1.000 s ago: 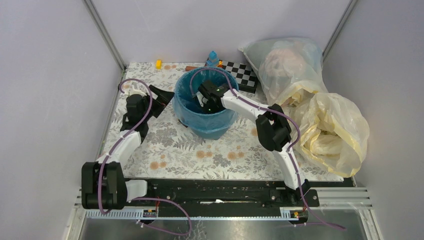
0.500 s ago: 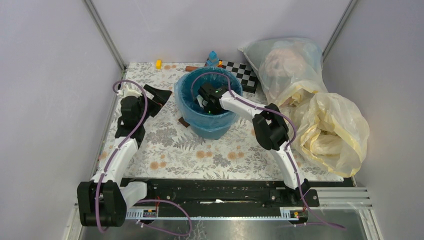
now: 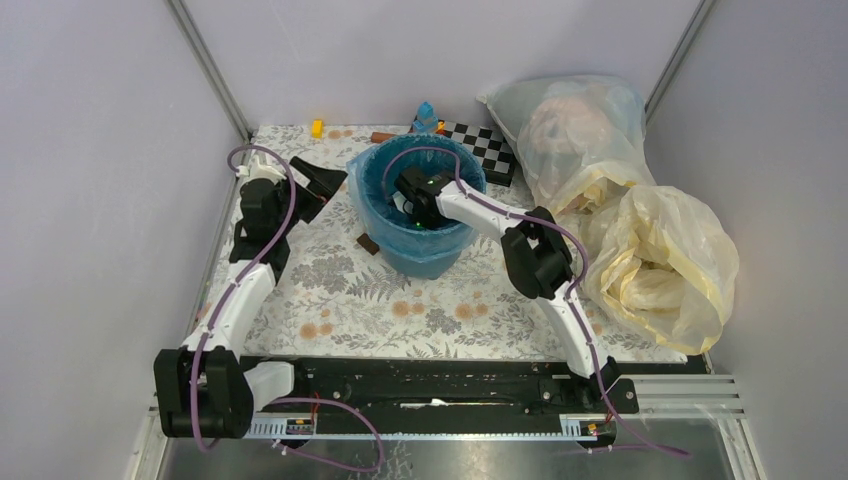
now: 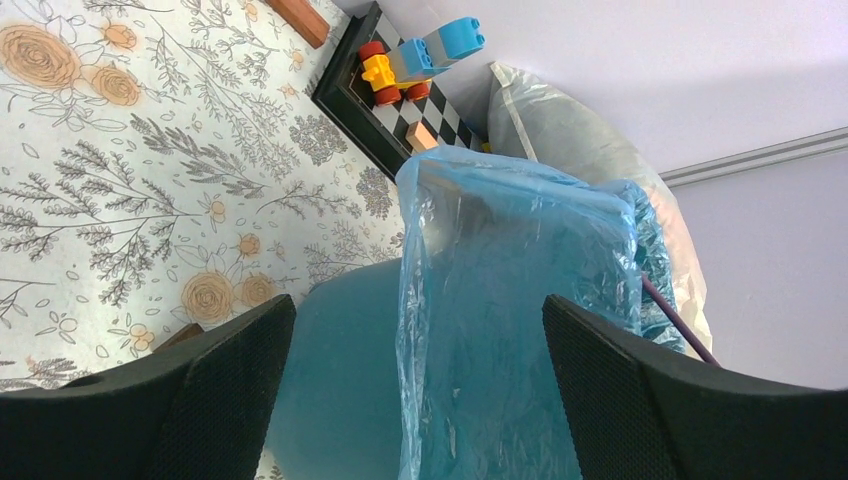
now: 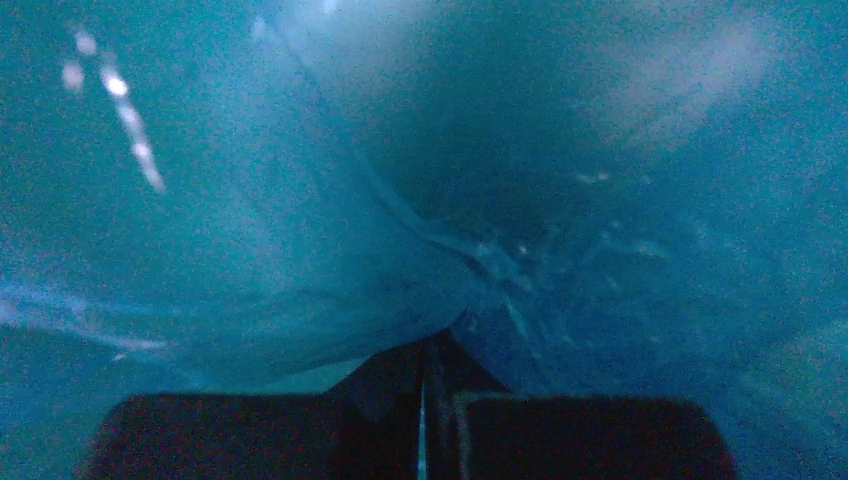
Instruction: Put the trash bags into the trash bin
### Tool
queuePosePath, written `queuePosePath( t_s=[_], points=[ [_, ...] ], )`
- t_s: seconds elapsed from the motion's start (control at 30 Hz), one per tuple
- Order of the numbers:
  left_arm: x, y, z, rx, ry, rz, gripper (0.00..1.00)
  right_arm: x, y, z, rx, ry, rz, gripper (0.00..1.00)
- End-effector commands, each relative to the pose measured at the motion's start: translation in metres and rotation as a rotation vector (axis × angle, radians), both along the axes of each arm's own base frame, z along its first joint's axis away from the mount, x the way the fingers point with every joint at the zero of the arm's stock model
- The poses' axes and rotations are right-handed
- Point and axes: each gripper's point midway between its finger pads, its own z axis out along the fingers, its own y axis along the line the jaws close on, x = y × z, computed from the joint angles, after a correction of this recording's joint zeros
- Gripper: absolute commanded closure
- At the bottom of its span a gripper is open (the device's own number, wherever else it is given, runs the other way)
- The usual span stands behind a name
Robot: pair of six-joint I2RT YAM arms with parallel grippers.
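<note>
Right jaws: pinching a fold of the trash bag (image 5: 300,250) deep inside the bin (image 3: 420,258), likely to seat it.
Left jaws: spread, facing the bin's rim, apparently ready to tuck.

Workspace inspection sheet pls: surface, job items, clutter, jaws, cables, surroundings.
Surface: floral table cover, lying flat.
Job's things: blue trash bag lines the teal trash bin, edge draped over the rim.
Clutter: checkerboard, toy blocks, brown block at the bin's foot, clear stuffed bag, pale-yellow bags at right.
Jaws: left jaws open, facing the bin, holding nothing; right jaws shut, deep in the bin against bag film.
Cables: purple cables run along both arms; one arcs over the bin.
Surroundings: grey walls, metal frame posts.
</note>
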Motion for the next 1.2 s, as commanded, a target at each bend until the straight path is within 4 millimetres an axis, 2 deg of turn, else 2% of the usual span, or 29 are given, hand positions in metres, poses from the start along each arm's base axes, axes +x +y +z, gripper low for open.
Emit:
queuePosePath(
  t_s=[0.0,0.2,0.3,0.43,0.53,0.7,0.8,0.9,1.0,1.07,1.17],
  points=[
    [0.016,-0.002,0.033,0.012,-0.095,-0.022,0.04,0.001,-0.001,-0.036,-0.035,0.061,-0.026,1.0],
    [0.044,-0.003,0.043,-0.008,-0.085,-0.022,0.03,0.001,0.0,-0.035,-0.03,0.059,-0.032,1.0],
    [0.058,-0.003,0.032,-0.082,-0.019,0.006,0.03,0.001,-0.001,-0.035,-0.034,0.06,-0.033,1.0],
    [0.067,-0.021,0.005,-0.206,0.043,-0.012,0.03,0.001,-0.001,-0.036,-0.033,0.061,-0.034,1.0],
    [0.071,-0.043,-0.022,-0.205,0.108,-0.039,0.04,0.0,-0.001,-0.036,-0.033,0.062,-0.034,1.0],
    [0.065,-0.053,-0.08,-0.195,0.226,-0.013,0.04,0.0,0.0,-0.034,-0.028,0.06,-0.032,1.0],
    [0.055,-0.058,-0.105,-0.181,0.269,-0.015,0.05,0.001,-0.001,-0.032,-0.027,0.054,-0.025,1.0],
    [0.043,-0.054,-0.128,-0.151,0.299,0.026,0.05,0.002,-0.002,-0.027,-0.028,0.042,-0.027,1.0],
    [0.04,-0.047,-0.136,-0.142,0.304,0.046,0.05,0.005,-0.001,-0.019,-0.019,0.023,-0.03,1.0],
    [0.039,-0.037,-0.137,-0.121,0.311,0.066,0.05,0.006,0.0,-0.012,-0.013,0.011,-0.031,1.0],
    [0.034,-0.005,-0.129,-0.118,0.286,0.166,0.03,0.008,0.001,-0.002,0.002,-0.006,-0.032,1.0]
  ],
)
